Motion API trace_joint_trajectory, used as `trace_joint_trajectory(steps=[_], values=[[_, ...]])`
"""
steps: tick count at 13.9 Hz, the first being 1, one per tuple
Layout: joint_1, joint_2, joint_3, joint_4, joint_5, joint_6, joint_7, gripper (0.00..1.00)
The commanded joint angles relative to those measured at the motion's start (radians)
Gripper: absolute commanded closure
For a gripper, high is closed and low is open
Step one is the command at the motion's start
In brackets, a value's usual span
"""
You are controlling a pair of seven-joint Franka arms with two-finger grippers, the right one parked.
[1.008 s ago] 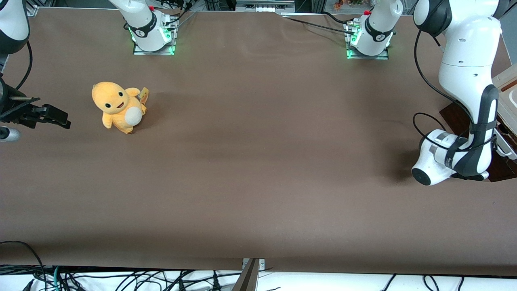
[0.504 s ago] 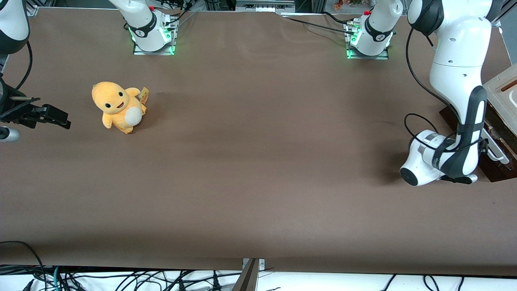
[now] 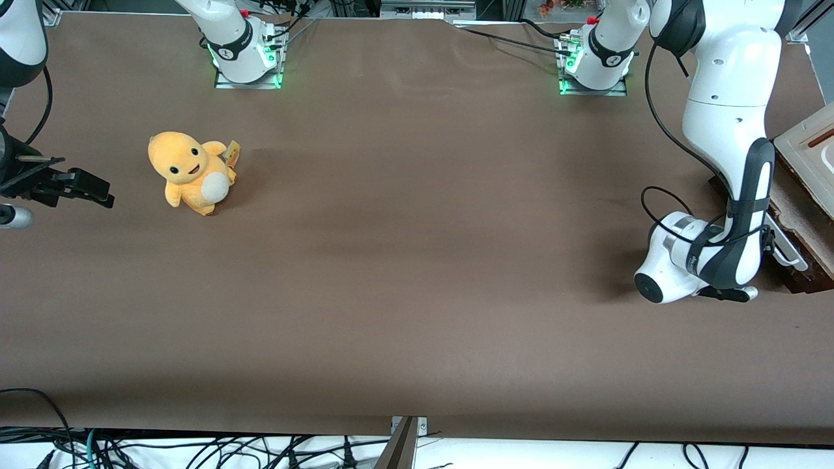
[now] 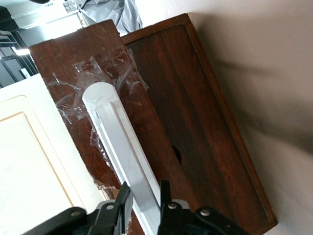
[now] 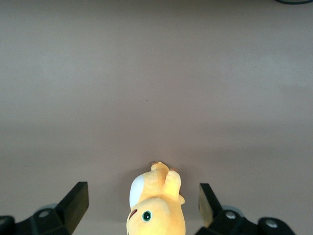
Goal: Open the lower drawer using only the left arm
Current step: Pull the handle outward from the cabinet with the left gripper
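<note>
Pulled farther out since a second ago: lower drawer (image 3: pixel 803 257), at the working arm's end of the table, now showing a strip of pale interior between its dark brown front and the cabinet (image 3: pixel 813 151). Carried along with it toward the table's middle: left arm (image 3: pixel 724 146), wrist joint lower and nearer the centre than before. Unchanged elsewhere.

Seen from the left wrist: dark brown drawer front (image 4: pixel 93 83), scuffed and patched with clear tape, crossed by a long white bar handle (image 4: pixel 120 142). Clamped on that handle: gripper (image 4: pixel 145 203), one black finger (image 4: pixel 123 200) pressed to each side of the bar, no gap visible. Beside the front, a dark wooden framed panel (image 4: pixel 195 127) lying against the brown table surface (image 4: pixel 274 73). Just beside the drawer front, the cabinet's cream-white panel (image 4: pixel 29 166).

From the front: handle (image 3: pixel 785 244) poking out past the arm's dark grey forearm band, gripper itself hidden by the wrist. Black cable (image 3: pixel 658 117) looping from the upper arm down to the wrist.

Well apart, toward the parked arm's end of the table: orange plush toy (image 3: pixel 191 172), lying on its back, white belly facing the front camera. Two arm bases (image 3: pixel 594 55) with green lights along the table edge farthest from the front camera.
</note>
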Motion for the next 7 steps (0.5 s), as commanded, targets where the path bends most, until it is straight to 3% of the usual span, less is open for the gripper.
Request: trace_joint_trajectory(steps=[1, 2, 3, 4, 5, 7], values=[[-0.034, 0.026, -0.007, 0.051, -0.059, 0.004, 0.064, 0.82], [-0.034, 0.026, -0.007, 0.069, -0.080, 0.004, 0.064, 0.82], [-0.034, 0.026, -0.007, 0.075, -0.094, 0.004, 0.064, 0.74], [-0.033, 0.026, -0.007, 0.075, -0.093, 0.004, 0.070, 0.31], [-0.033, 0.026, -0.007, 0.075, -0.094, 0.006, 0.069, 0.00], [-0.034, 0.013, -0.007, 0.084, -0.099, 0.004, 0.071, 0.00]])
